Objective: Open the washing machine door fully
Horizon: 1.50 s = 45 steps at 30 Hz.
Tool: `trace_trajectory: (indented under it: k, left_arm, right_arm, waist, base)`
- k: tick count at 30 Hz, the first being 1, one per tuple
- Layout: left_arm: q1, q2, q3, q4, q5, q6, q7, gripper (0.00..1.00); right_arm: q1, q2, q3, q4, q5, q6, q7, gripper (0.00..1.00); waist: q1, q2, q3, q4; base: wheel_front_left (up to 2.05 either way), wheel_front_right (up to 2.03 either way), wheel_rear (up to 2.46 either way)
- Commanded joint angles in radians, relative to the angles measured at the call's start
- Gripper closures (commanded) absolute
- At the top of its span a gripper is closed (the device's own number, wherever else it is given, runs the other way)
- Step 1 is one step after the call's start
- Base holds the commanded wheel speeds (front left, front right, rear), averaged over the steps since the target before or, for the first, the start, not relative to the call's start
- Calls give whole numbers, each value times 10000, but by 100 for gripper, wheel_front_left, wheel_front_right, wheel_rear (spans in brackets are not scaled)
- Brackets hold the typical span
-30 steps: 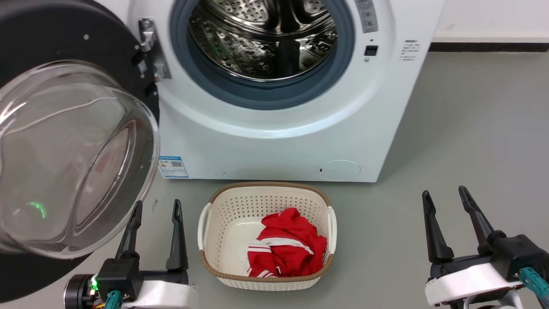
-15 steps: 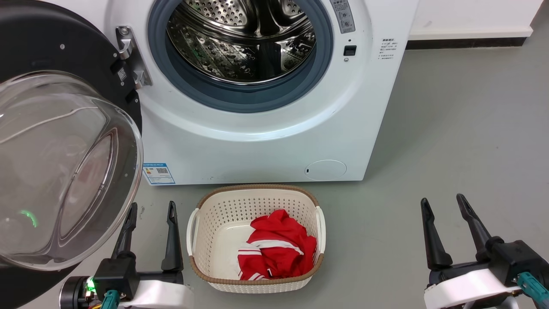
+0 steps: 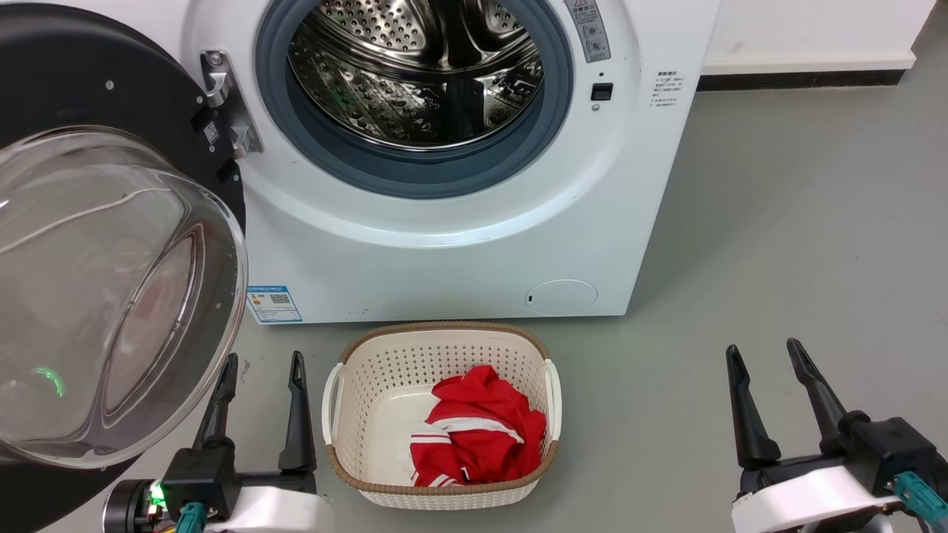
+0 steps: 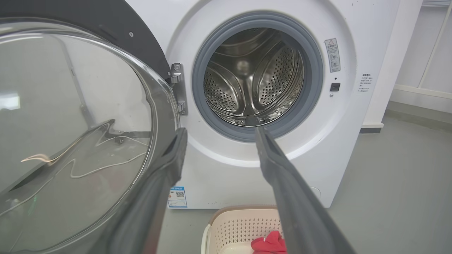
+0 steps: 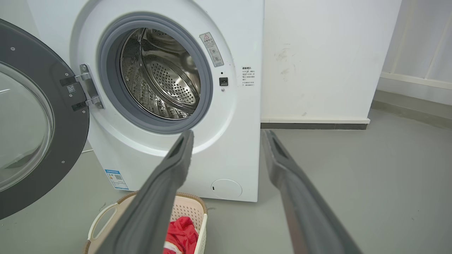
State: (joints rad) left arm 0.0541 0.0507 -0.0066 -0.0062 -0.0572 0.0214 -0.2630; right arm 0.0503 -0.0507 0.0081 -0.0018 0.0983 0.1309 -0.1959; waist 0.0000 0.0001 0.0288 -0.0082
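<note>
Washing machine door (image 3: 111,259), where does it stand?

Start with the washing machine (image 3: 459,252). It is white and sits at the far middle of the grey floor (image 3: 778,222), its steel drum (image 3: 415,74) laid bare inside the grey gasket (image 3: 415,174). The door hangs from the hinge (image 3: 222,104) on the left of that opening. It is swung out to the left and toward the near side, with the bulging glass bowl on its inner face turned to the robot.

How wide is it swung?

Wide enough that the whole opening is uncovered. In the right wrist view its black ring stands well off the machine's front.

And on the floor?

A cream basket (image 3: 444,329) sits just on the near side of the machine, at the middle. A red garment (image 3: 481,437) with white stripes lies toward its right side.

The grippers?

Left gripper (image 3: 264,358) is at the near left, between the door's lower edge and the basket. Its jaws are parted and hold nothing. Whether its left finger touches the glass I cannot tell. Right gripper (image 3: 763,347) is at the near right, well apart from basket and machine, jaws likewise spread and empty.

Anything smaller?

A blue label (image 3: 274,303) on the machine's lower left corner, just beside the door's rim.
</note>
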Motion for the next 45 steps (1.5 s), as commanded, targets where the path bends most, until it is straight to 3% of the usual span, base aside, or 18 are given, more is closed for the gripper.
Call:
trace_trajectory:
  k: [1,2,5,25,45]
  left_arm:
    - [58,-2,-2,5,2,-32,-22,0]
    - [6,0,-2,0,-2,-35,0,100]
    - [53,-8,-3,205,-116,-51,25,100]
    - [-415,30,277,799,-4173,-432,968,100]
    - [-765,47,501,1242,-7195,-730,1689,100]
  right_arm:
    - [106,13,11,21,77,-3,-54,0]
    - [3,0,8,19,21,0,-19,100]
    - [59,0,47,180,143,0,-17,100]
    - [-407,-234,-1,755,4311,-1,562,100]
    - [-726,-330,-116,1185,7345,-1,1067,100]
  waist:
    - [0,-1,-5,3]
    - [0,-1,-8,3]
    - [0,-1,-17,3]
    - [0,-1,-55,16]
    - [0,-1,-92,28]
  base:
    - [0,0,0]
    - [0,0,0]
    - [0,0,0]
    - [0,0,0]
    - [0,0,0]
